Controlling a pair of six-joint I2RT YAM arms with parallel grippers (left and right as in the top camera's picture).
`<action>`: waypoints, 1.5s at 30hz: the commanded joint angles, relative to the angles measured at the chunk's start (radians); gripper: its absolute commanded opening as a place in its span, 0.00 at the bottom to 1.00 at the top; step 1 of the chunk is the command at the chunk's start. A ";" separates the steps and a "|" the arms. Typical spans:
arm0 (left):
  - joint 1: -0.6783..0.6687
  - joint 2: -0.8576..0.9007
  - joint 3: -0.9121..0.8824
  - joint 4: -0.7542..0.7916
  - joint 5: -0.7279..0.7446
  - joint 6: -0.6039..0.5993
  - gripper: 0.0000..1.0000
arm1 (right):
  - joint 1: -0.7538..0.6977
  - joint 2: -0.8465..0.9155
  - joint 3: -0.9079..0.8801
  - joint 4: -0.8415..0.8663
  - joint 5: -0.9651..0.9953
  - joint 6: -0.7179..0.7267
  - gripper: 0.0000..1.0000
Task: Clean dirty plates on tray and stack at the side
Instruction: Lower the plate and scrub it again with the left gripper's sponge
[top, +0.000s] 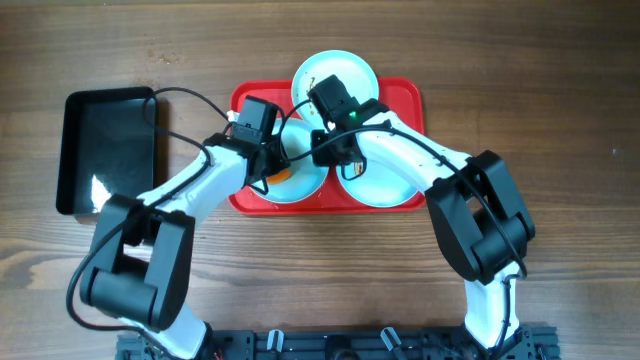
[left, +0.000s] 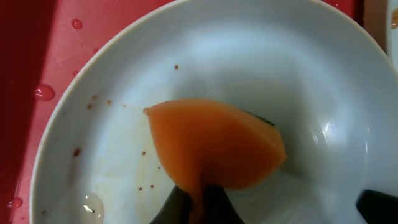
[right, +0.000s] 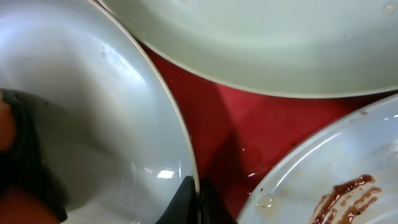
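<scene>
The left claw (left: 196, 210) pinches an orange sponge (left: 217, 143) onto a smeared plate (left: 106, 155); the right claw (right: 194, 204) nips that plate's rim above the tray (right: 224, 130).

Narrow strips of tray (top: 405, 95) between three close-set plates (top: 350, 68); black bin (top: 105, 150) aside.

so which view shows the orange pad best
Left wrist view: the soft orange wiping pad fills mid-frame, pinched in the left tool, on a round pale plate. Overhead shows only an orange sliver beneath the left arm; right wrist catches a blurred orange edge at left.
</scene>
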 joint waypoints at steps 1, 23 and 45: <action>-0.003 0.061 -0.015 -0.010 -0.052 0.027 0.20 | -0.001 0.022 -0.008 -0.002 -0.005 -0.006 0.04; -0.005 -0.160 -0.013 -0.061 0.010 0.018 0.34 | -0.001 0.022 -0.008 0.010 -0.004 -0.006 0.04; -0.006 -0.046 -0.013 -0.002 0.058 0.019 0.18 | -0.001 0.022 -0.008 0.013 -0.005 -0.005 0.04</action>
